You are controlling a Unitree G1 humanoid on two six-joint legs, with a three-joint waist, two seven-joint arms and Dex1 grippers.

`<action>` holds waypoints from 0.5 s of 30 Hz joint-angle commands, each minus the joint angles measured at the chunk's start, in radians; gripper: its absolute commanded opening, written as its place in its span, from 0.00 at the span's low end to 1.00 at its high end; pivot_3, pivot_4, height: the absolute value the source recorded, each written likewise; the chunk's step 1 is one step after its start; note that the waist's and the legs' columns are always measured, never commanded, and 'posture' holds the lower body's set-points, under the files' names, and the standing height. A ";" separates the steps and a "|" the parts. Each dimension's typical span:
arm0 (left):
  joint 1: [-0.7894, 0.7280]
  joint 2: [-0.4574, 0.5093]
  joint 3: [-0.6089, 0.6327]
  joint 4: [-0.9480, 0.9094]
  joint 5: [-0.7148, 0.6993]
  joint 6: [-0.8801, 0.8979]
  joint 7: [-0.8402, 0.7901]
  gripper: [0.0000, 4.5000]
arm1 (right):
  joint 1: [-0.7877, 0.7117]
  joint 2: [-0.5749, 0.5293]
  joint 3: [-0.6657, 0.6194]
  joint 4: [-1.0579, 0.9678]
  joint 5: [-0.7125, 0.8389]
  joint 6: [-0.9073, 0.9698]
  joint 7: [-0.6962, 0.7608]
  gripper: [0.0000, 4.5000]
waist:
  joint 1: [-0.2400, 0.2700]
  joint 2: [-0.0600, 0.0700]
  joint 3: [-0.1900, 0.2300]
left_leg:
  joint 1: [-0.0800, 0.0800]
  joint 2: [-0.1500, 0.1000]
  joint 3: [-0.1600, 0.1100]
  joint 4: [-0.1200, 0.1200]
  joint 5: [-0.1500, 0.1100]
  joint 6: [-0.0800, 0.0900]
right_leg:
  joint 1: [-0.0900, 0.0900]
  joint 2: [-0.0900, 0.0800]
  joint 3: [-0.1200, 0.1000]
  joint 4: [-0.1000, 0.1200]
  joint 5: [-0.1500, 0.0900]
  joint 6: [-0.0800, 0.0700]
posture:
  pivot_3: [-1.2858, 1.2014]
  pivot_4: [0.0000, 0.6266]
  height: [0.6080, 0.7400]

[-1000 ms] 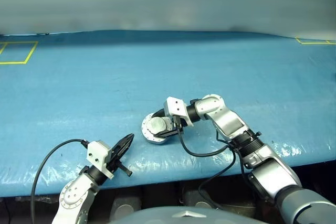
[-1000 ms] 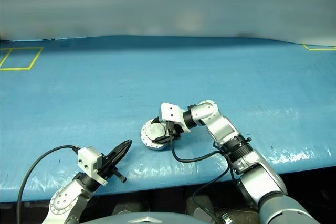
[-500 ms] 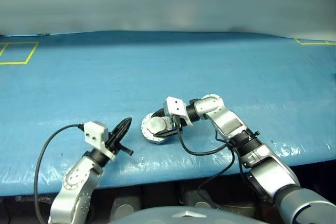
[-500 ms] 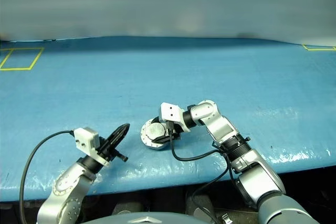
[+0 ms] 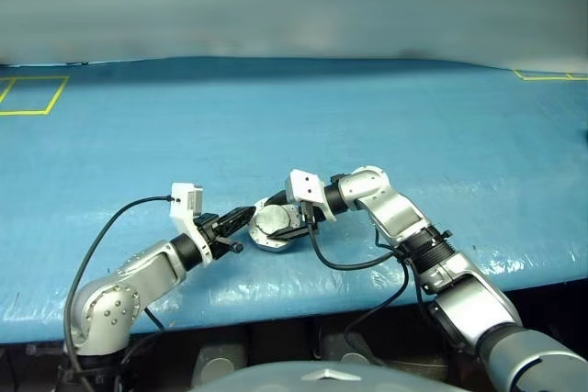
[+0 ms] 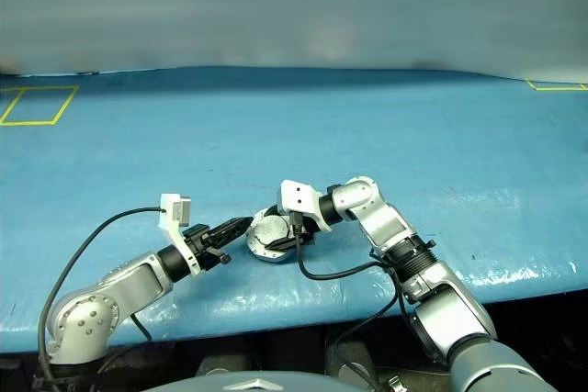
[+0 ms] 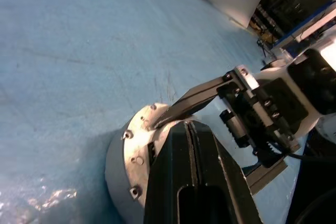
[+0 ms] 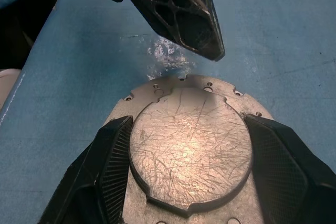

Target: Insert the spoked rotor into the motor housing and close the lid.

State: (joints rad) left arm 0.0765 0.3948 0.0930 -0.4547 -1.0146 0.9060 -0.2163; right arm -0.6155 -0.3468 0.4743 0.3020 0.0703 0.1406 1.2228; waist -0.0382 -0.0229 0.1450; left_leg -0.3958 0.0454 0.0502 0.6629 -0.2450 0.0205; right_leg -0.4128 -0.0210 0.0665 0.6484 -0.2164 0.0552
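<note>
The blue counter (image 5: 386,107) carries one assembly near its front edge: the lid (image 5: 272,219), plain scratched grey face up with its raised centre showing, sits on the motor housing (image 7: 118,163), whose plain grey wall shows below the lid's bolt-holed rim in the left wrist view. The two read as already stacked, so the spoked rotor is presumably inside, though that cannot be confirmed from here.

The right end effector (image 5: 292,221) reaches in from the robot's right, pointing leftward. Its fingers (image 8: 107,156) are spread wide and straddle the lid's raised centre, one on each side and close against it, apparently bracing the assembly rather than lifting it.

The left end effector (image 5: 241,219) has its two fingers pressed together into a single black wedge, holding nothing. It points toward the robot's right, slightly downward, with its tip just beside the lid's rim on the side opposite the right arm (touching or a hair short, I cannot tell).

What the next move turns on: the lid lies straight ahead of the left tip, along that end effector's own long axis, while the right one holds it from the far side. A press or nudge from the left would therefore push the lid into the right's grip, likely to seat it squarely.
</note>
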 commanded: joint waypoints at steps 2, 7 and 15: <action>-0.005 -0.011 -0.011 -0.001 0.041 0.001 0.020 0.00 | -0.002 -0.004 0.006 0.014 -0.032 0.010 -0.009 0.67 | 0.000 0.000 0.000 | 0.000 0.000 0.000 0.000 0.000 0.000 | 0.000 0.000 0.000 0.000 0.000 0.000 | 0.52 0.24 1.00; -0.001 -0.018 -0.023 0.014 0.078 0.010 0.030 0.00 | -0.001 -0.005 0.008 0.015 -0.034 0.012 -0.008 0.67 | 0.000 0.000 0.000 | 0.000 0.000 0.000 -0.001 0.000 0.000 | 0.000 0.000 0.000 0.000 0.002 -0.004 | 0.52 0.24 1.00; -0.023 -0.048 -0.048 0.028 0.097 0.032 0.020 0.00 | 0.003 -0.003 0.009 0.013 -0.036 0.015 -0.008 0.67 | 0.001 0.000 0.000 | 0.000 0.000 0.000 -0.001 0.000 0.000 | 0.000 -0.001 0.000 -0.002 0.002 -0.004 | 0.52 0.24 1.00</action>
State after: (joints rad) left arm 0.0600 0.3555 0.0639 -0.4312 -0.9196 0.9269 -0.1899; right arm -0.6153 -0.3460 0.4730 0.3019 0.0663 0.1421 1.2239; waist -0.0377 -0.0227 0.1449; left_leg -0.3957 0.0452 0.0503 0.6621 -0.2450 0.0202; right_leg -0.4128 -0.0216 0.0667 0.6468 -0.2142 0.0512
